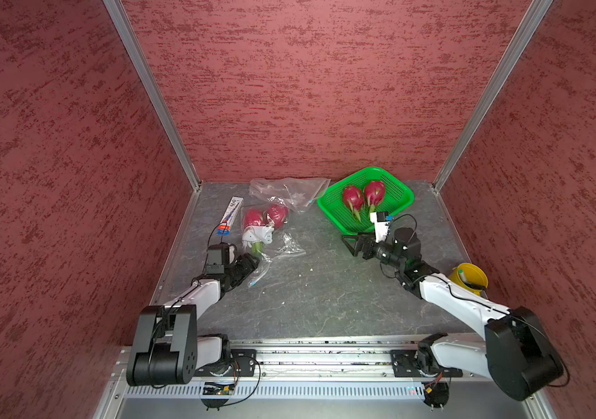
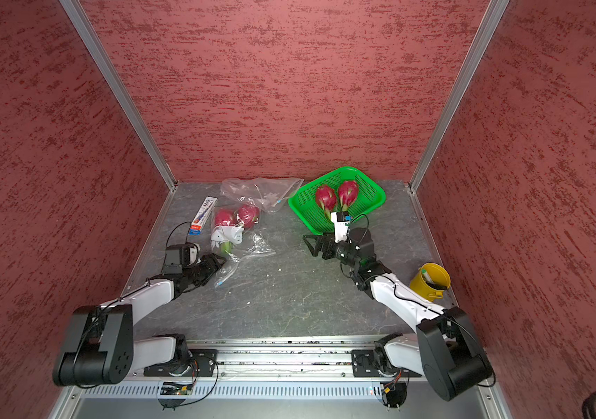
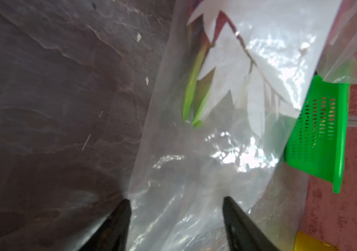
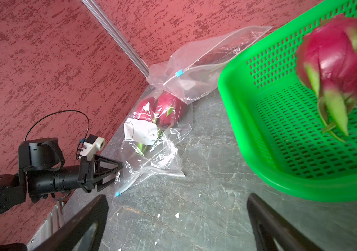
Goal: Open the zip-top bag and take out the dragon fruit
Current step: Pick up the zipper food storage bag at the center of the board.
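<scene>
Left gripper [image 1: 254,262] sat at the near edge of the bag [image 1: 289,247] in both top views; bagged dragon fruit [image 1: 254,218] lay lengthwise near-far, tips near, left. Left wrist: jaws apart astride film. Right wrist: right gripper [image 4: 176,202] gaped empty beside basket [image 4: 238,104], open table [image 4: 206,173] toward the bag.

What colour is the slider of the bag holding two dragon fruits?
The slider is light blue; the right wrist view shows it best.

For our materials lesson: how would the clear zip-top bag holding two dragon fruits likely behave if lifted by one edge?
The zip-top bag looks thin and crumpled, so probably floppy. Its glossy film may slip. The two dragon fruits inside would likely sag toward its low end.
</scene>
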